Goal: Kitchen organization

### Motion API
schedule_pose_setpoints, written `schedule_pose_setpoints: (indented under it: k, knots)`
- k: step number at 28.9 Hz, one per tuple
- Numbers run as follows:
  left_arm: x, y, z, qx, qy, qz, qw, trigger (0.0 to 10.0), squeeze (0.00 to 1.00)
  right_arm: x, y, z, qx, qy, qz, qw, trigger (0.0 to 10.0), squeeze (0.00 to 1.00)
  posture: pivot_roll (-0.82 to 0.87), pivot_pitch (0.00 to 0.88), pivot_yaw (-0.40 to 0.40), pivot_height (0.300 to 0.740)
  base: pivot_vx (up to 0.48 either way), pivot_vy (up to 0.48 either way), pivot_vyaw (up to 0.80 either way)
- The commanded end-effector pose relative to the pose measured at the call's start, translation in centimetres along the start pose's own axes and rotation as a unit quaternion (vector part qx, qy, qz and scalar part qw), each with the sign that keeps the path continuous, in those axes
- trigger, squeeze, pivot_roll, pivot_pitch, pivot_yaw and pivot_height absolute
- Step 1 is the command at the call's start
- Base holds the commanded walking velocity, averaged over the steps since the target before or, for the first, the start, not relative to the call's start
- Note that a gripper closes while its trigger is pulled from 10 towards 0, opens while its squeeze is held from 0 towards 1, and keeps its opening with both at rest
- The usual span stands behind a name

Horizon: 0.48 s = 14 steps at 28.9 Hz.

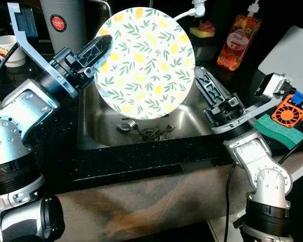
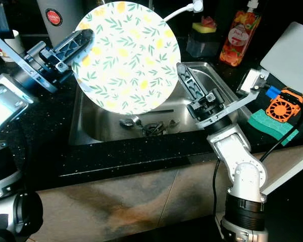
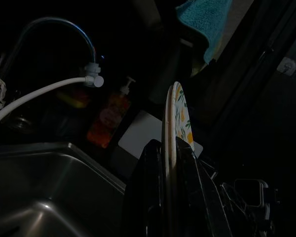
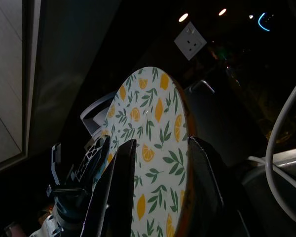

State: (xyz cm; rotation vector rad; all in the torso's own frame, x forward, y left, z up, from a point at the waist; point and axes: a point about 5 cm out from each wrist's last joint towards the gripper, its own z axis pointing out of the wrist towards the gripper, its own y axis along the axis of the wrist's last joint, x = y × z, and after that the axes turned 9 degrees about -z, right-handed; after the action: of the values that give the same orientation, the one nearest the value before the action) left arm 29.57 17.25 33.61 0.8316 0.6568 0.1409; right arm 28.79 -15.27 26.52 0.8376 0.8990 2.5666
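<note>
A round plate (image 1: 144, 63) with a lemon-and-leaf pattern stands upright in the air above the steel sink (image 1: 91, 126). My left gripper (image 1: 103, 43) is shut on the plate's left rim; the left wrist view shows the plate (image 3: 176, 123) edge-on between its fingers. My right gripper (image 1: 199, 75) is at the plate's lower right edge. In the right wrist view its fingers (image 4: 118, 187) stand open on either side of the plate (image 4: 153, 148), with a wide gap.
Cutlery (image 1: 146, 131) lies in the sink bottom. Behind the sink are a white hose (image 1: 184, 14), a sponge holder (image 1: 204, 30) and a soap bottle (image 1: 237, 43). A green sponge (image 1: 278, 130) and white board (image 1: 293, 50) sit right; a cup (image 1: 7, 48) and grey canister (image 1: 63, 22) left.
</note>
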Motion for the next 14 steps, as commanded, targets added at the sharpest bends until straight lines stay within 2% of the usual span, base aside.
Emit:
schedule_pose_setpoints:
  k: [1,14]
  knots:
    - [-0.3,0.2,0.1,-0.002,-0.013,0.003,1.0,10.0,0.0,-0.1,-0.2,-0.3,0.004,-0.002,-0.003,1.0,10.0,0.0,0.08,0.002,-0.05,0.74,0.0,0.0,0.0]
    - [-0.4,0.0,0.3,-0.002,-0.016,-0.001,1.0,10.0,0.0,0.7,-1.5,-0.3,0.038,0.018,-0.001,0.999,10.0,0.0,0.08,0.005,-0.049,0.74,0.0,0.0,0.0]
